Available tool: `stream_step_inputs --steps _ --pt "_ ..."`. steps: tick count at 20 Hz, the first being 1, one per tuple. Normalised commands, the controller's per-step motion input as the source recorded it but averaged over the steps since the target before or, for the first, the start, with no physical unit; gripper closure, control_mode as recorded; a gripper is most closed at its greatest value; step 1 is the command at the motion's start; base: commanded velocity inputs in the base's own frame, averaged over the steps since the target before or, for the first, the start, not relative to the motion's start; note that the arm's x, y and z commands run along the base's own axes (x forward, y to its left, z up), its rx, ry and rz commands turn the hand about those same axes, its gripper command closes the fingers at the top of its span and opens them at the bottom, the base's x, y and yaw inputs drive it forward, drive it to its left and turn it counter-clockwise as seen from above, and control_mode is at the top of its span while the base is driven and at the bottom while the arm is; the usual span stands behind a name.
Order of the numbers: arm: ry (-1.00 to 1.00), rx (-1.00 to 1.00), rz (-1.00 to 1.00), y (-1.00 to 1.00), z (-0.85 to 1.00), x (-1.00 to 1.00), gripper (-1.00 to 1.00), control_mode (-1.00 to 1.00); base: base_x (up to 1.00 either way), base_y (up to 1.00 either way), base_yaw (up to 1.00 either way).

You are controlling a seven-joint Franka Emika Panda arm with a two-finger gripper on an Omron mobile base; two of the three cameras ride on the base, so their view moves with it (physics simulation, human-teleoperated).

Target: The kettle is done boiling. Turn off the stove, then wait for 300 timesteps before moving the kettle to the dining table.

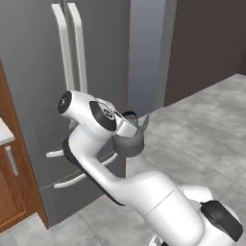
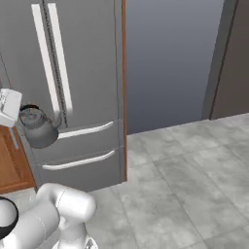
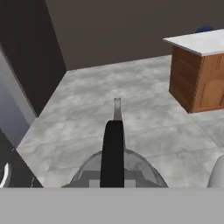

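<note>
**Kettle in the air, on the way to the dining table**

Nearest the cameras, the white arm bends up from the base and ends in the claw (image 1: 126, 124), which is closed on the arched black handle of the kettle (image 1: 129, 141). The kettle hangs upright below the hand, clear of the floor (image 1: 202, 129), its thin spout pointing away from the arm. In the hand view the black handle runs straight up the middle, with the grey lid under it and the spout beyond.

Just behind the kettle stands a tall grey fridge (image 2: 78, 73) with two long white door handles and two drawers; the kettle is held in front of its lower doors. A wooden cabinet (image 2: 12, 160) sits beside the fridge.

Farther off, across open tiled floor, the hand view shows a kitchen counter with a pale top and wooden sides.

By my judgement the carrying step is in hand. Next the base must drive toward the dining table, kettle kept level, then lower it onto the top before letting go.
</note>
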Motion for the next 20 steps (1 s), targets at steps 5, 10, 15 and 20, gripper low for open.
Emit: stream_step_inputs --steps 5,10,15,20 --pt "0.00 0.00 0.00 0.00 0.00 0.00 1.00 1.00 -0.17 -0.15 -0.49" --pt "0.00 0.00 0.00 0.00 0.00 0.00 1.00 1.00 -0.13 -0.13 -0.48" --pt "0.00 0.00 0.00 0.00 0.00 0.00 1.00 1.00 -0.09 -0.13 -0.48" --pt "0.00 0.00 0.00 0.00 0.00 0.00 1.00 1.00 -0.06 -0.13 -0.48"
